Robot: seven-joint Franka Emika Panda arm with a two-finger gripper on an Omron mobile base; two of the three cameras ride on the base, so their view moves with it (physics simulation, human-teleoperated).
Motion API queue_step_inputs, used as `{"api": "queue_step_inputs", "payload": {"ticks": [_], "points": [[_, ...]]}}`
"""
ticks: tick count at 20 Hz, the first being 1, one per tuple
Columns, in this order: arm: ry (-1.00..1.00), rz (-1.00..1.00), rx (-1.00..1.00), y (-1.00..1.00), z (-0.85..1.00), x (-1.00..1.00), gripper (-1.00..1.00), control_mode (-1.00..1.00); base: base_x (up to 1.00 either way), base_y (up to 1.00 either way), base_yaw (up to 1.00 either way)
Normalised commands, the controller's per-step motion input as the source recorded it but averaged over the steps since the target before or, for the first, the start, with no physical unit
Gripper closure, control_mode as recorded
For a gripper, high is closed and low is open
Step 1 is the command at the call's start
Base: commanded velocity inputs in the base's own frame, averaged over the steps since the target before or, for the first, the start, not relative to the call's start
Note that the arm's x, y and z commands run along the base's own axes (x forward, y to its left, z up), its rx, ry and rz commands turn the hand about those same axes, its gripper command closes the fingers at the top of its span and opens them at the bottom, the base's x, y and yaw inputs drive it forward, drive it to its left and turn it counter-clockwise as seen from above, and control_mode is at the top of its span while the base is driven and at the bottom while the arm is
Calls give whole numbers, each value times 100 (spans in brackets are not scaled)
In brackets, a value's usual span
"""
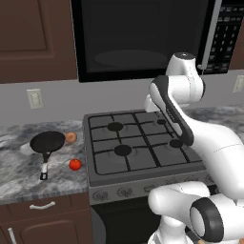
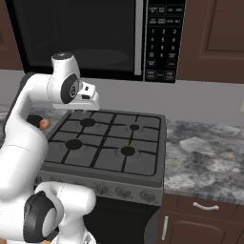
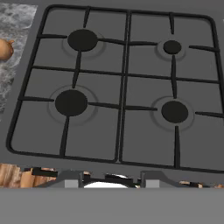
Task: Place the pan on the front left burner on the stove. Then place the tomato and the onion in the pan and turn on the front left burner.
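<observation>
The black pan [image 1: 47, 141] lies on the left counter, its thin handle pointing toward the front edge. The tan onion [image 1: 71, 137] [image 2: 44, 124] [image 3: 3, 49] rests just right of the pan's rim. The red tomato [image 1: 75, 165] sits nearer the front, close to the stove [image 1: 143, 177] [image 2: 153, 143] [image 3: 144, 144]. Nothing stands on the front left burner [image 1: 123, 150] [image 2: 74, 144] [image 3: 71, 103]. My gripper [image 2: 87, 108] [image 3: 111, 179] hangs high above the stove's middle, pointing down, open with nothing between its fingers.
A black microwave [image 1: 143, 38] [image 2: 81, 33] hangs over the stove, close behind my hand. Knobs [image 1: 125, 191] [image 2: 124, 192] line the stove's front. Marble counter [image 1: 19, 178] [image 2: 205, 152] runs on both sides. A wall outlet [image 1: 35, 98] is at the back left.
</observation>
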Motion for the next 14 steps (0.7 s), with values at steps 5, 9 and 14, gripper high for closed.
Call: {"api": "queue_step_inputs", "payload": {"ticks": [5,9,14], "points": [[-1,0,-3,4,0,0,-100,-100,0,0,0],[0,0,-12,28,0,0,-100,-100,0,0,0],[0,0,-5,31,0,0,-100,-100,0,0,0]]}}
